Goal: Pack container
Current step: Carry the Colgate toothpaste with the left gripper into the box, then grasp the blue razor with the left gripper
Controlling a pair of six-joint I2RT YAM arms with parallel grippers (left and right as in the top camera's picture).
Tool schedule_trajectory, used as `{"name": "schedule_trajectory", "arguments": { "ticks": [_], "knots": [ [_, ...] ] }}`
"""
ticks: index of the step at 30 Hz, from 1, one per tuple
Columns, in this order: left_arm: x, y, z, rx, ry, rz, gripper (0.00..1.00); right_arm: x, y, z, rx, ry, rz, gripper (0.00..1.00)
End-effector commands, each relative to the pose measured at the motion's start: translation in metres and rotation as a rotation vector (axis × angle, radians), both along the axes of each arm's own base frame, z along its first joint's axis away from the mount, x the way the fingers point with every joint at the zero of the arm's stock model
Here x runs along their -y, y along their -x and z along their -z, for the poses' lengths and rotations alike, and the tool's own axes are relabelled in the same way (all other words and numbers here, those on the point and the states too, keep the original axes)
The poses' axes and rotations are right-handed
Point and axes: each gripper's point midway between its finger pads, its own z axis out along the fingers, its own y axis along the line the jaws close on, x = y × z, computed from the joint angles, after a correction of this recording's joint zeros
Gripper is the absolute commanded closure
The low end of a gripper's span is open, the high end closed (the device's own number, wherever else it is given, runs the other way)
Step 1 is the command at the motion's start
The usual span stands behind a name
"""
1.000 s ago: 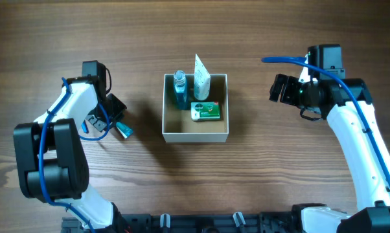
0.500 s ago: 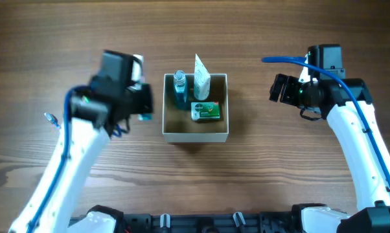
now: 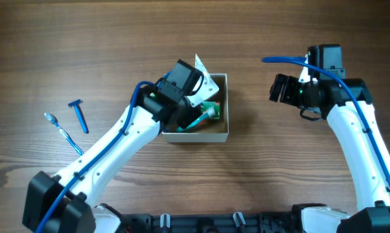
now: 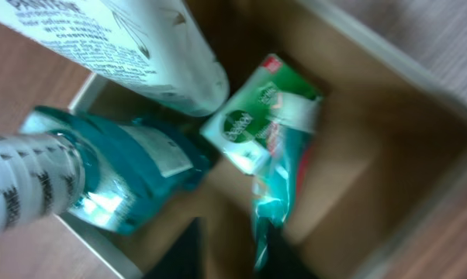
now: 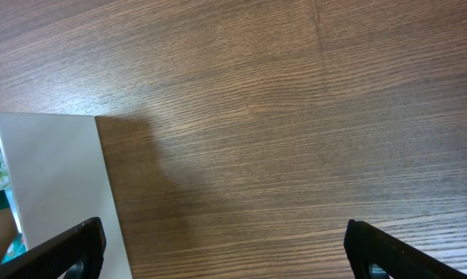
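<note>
The container (image 3: 208, 136) is a square white box with a tan inside (image 4: 350, 170). It holds a white tube (image 3: 203, 67) (image 4: 133, 46), a teal bottle (image 4: 133, 186) and a green soap box (image 3: 213, 111) (image 4: 253, 124). My left gripper (image 3: 187, 122) (image 4: 233, 260) is above the container. Its fingers are apart, and a teal tube (image 3: 198, 121) (image 4: 274, 194) lies against the right finger, hanging above the soap box. My right gripper (image 3: 279, 88) (image 5: 233, 248) is open and empty over bare table to the right of the container (image 5: 55, 186).
A blue razor (image 3: 78, 115) and a toothbrush (image 3: 62, 133) lie on the wooden table at the far left. The left arm crosses from the lower left to the container and covers its left half in the overhead view.
My left gripper carried the teal tube from the table at the left to the container and is now above it. The razor and toothbrush are uncovered. The right arm has not moved.
</note>
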Motion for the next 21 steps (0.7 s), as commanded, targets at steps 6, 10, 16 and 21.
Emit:
{"name": "schedule_trajectory", "arguments": {
  "ticks": [6, 10, 16, 21],
  "knots": [
    [-0.066, -0.020, -0.080, 0.247, 0.054, -0.460, 0.33, -0.001, 0.001, 0.005, -0.012, -0.005, -0.012, 0.00],
    [-0.181, -0.010, -0.109, 0.272, 0.127, -0.934, 0.24, -0.001, 0.001, 0.005, -0.013, -0.005, -0.012, 0.00],
    [-0.310, -0.007, -0.036, -0.044, 0.296, -1.436, 0.20, -0.001, 0.002, 0.005, -0.016, -0.006, -0.012, 0.00],
    [-0.336, -0.014, 0.055, -0.301, 0.257, -1.554, 0.21, -0.001, 0.004, 0.006, -0.026, -0.006, -0.013, 0.00]
  ]
}}
